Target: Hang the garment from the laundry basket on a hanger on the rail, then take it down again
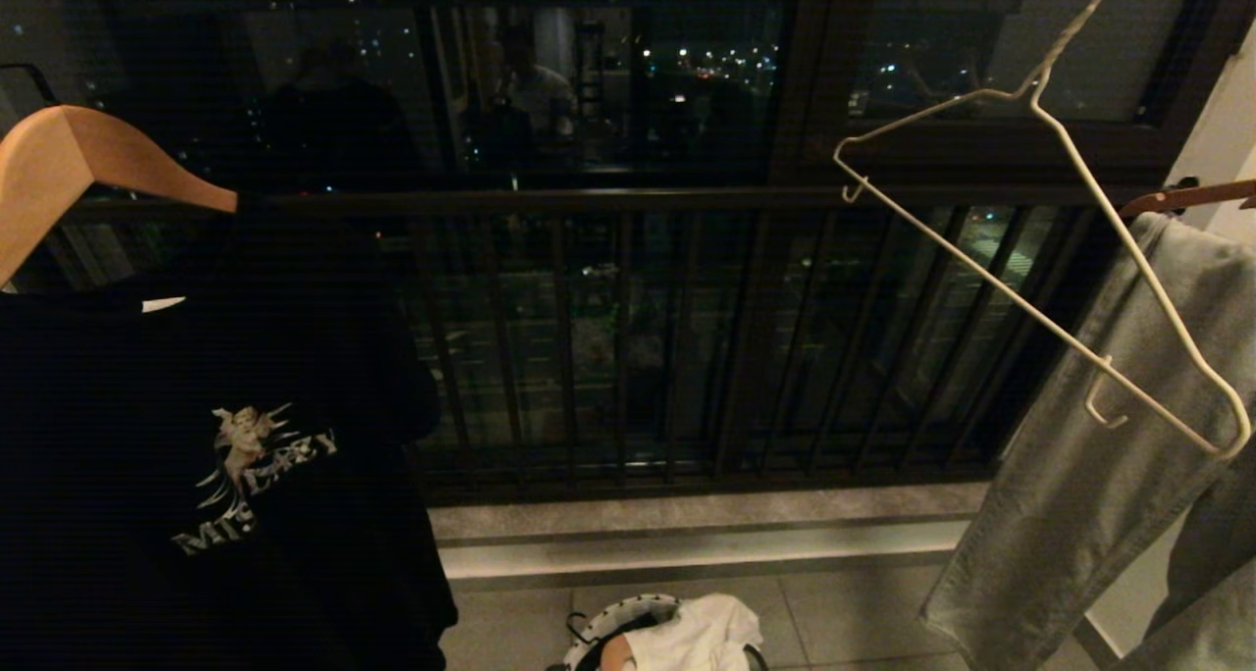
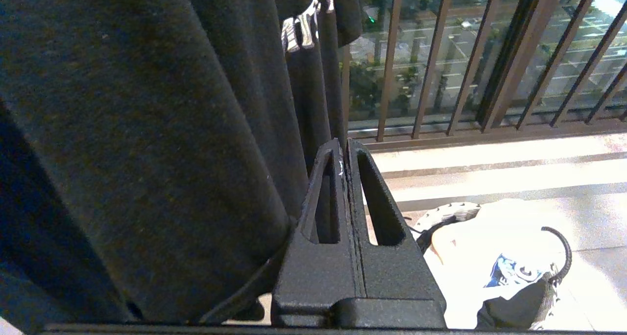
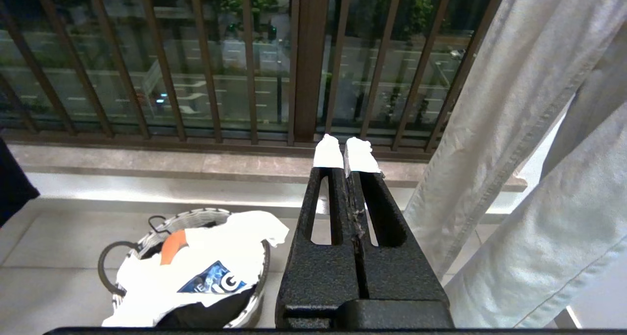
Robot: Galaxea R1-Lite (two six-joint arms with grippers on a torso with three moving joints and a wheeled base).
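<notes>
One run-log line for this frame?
phase: end | left gripper: shut, empty | right gripper: shut, empty | thin white wire hanger: bare | round patterned-rim laundry basket: floor, white T-shirt on top

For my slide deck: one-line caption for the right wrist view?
Shut right tool above the laundry basket topped by a white T-shirt.

Left end effector (image 2: 345, 151) fingers pressed together, right end effector (image 3: 346, 151) likewise, both empty

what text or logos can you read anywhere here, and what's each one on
"MI..." pale print under a winged figure, on the black T-shirt: the remaining letters are too blurred to read.
Blue graphic with pale letters on the white T-shirt in the laundry basket: creased, unreadable.
Nothing else bears text.
</notes>
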